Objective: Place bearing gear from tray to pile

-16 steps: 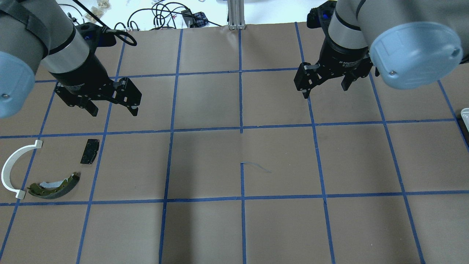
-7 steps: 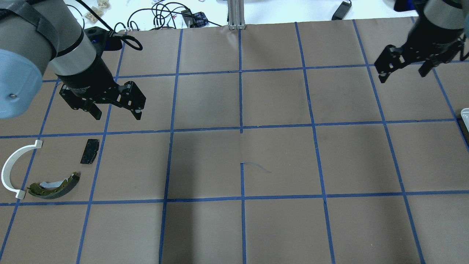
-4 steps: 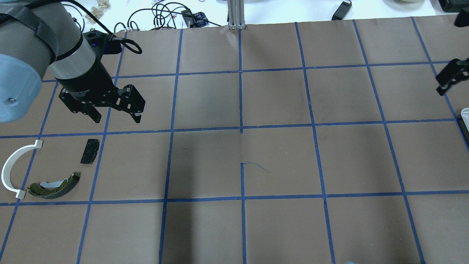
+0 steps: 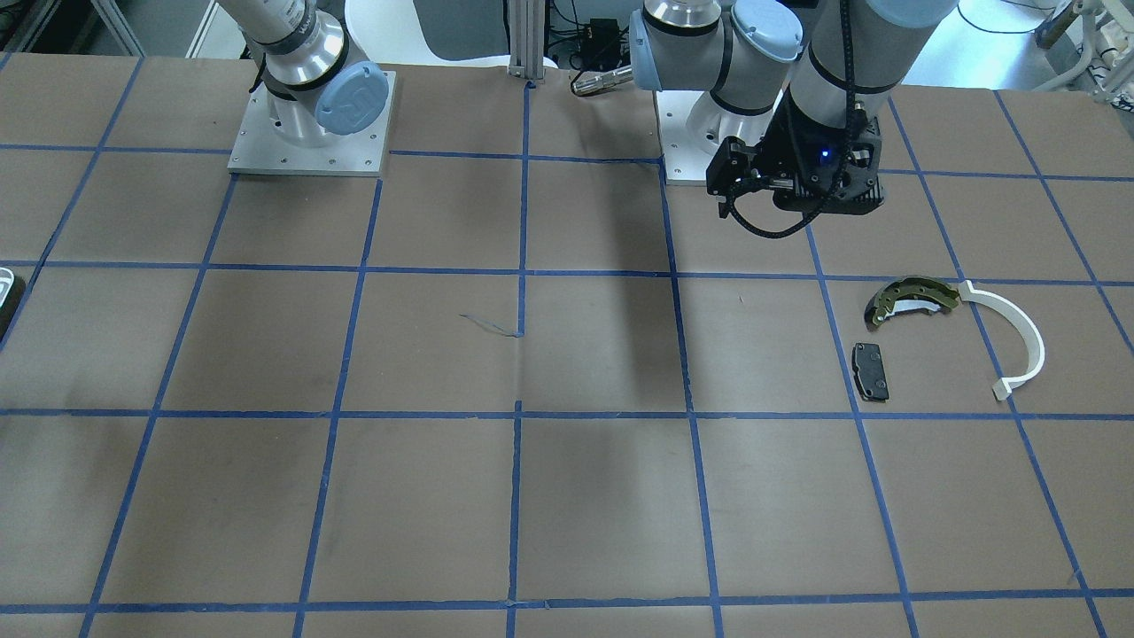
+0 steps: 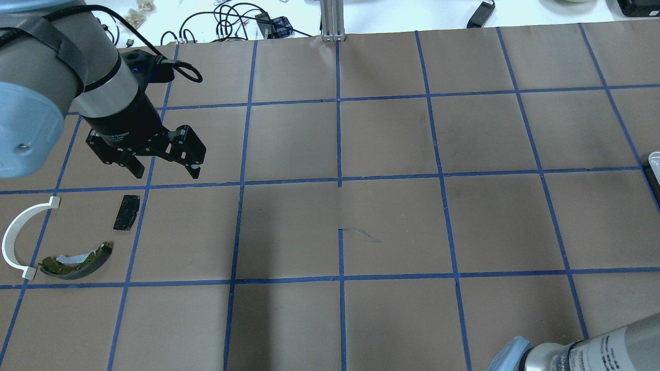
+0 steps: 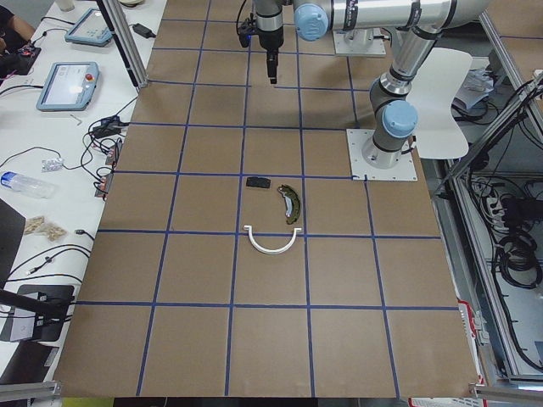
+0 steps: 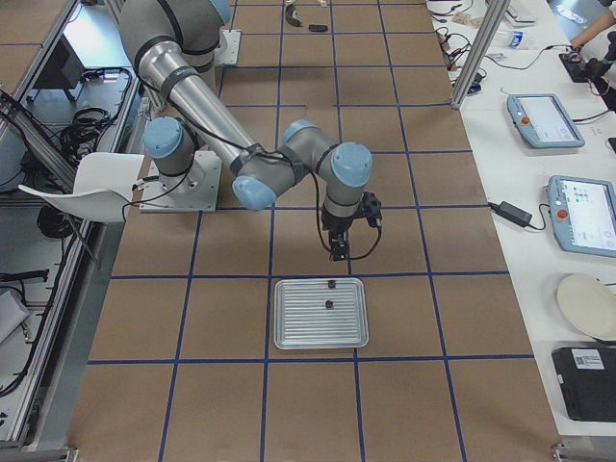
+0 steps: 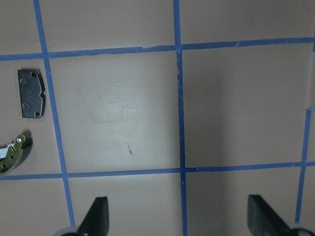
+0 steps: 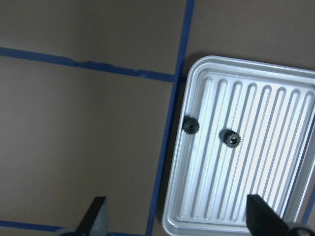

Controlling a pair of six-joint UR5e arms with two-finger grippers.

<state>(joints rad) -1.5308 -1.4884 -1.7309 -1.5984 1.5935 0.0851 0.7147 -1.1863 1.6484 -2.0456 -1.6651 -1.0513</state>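
**Taped brown surface (image 5: 392, 226): both gears (image 9: 230, 138) lay in the tray (image 9: 275, 162)**

You had the right gripper (image 9: 179, 223) spread wide and empty at the tray's edge, the two gears lying apart inside. Your left gripper (image 5: 166, 172), also wide and empty, hung near the pile (image 5: 64, 270): pad (image 5: 126, 212), shoe (image 5: 98, 252), arc (image 5: 15, 237).
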